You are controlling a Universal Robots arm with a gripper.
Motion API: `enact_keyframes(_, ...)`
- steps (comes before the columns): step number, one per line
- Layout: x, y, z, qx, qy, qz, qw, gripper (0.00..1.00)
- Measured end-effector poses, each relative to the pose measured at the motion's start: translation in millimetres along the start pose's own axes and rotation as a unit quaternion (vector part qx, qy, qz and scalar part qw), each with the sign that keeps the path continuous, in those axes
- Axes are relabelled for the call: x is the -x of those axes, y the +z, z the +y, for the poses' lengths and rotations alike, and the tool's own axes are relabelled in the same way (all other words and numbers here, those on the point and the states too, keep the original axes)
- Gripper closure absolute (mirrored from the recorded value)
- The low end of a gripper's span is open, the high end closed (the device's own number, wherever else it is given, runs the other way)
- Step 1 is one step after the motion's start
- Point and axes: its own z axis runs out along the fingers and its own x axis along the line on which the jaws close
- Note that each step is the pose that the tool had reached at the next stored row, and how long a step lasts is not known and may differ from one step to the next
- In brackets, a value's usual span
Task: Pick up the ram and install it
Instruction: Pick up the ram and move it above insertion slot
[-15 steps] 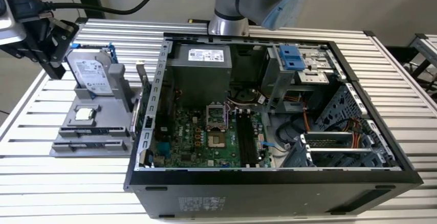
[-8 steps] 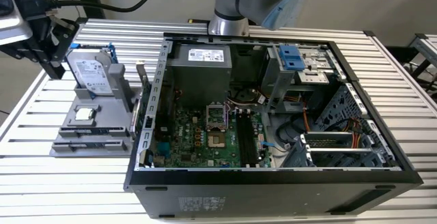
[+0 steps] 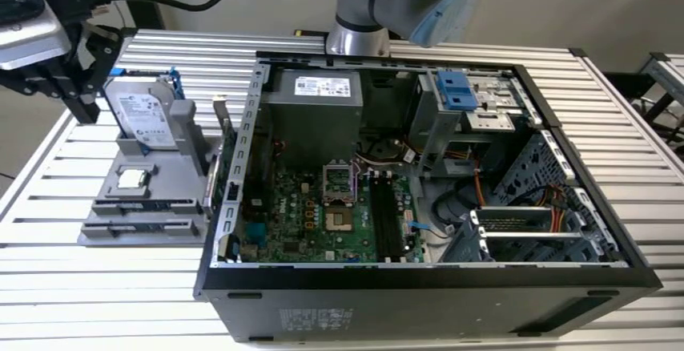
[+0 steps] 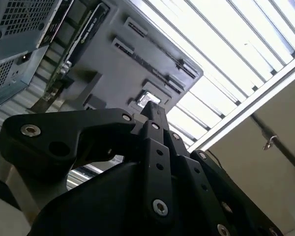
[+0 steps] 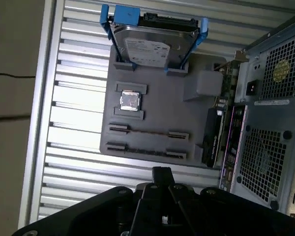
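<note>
End effector [image 5: 162,173] hovers beside tray [image 5: 196,118]; ram [image 5: 148,132] in slot

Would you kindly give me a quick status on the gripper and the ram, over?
Gripper shut, empty, near the tray. Ram in its tray slot, untouched. Nothing between them.

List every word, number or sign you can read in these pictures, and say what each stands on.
"DELL" can be read, on the green motherboard inside the case.
White label on the power supply: too small.
Label on the hard drive: blurred.
Print on the computer case front panel: too small.
The yellow round sticker on the case's back: blurred.
</note>
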Motion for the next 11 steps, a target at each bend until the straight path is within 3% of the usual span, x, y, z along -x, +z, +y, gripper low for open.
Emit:
enact_keyframes(5,0.0,0.0,0.0,0.0009,-0.045,0.0022,0.99899,1.0)
enact_keyframes(7,0.0,0.0,0.0,0.0012,-0.063,0.0031,0.998,1.0)
enact_keyframes(11,0.0,0.0,0.0,0.002,-0.1,0.0049,0.995,1.0)
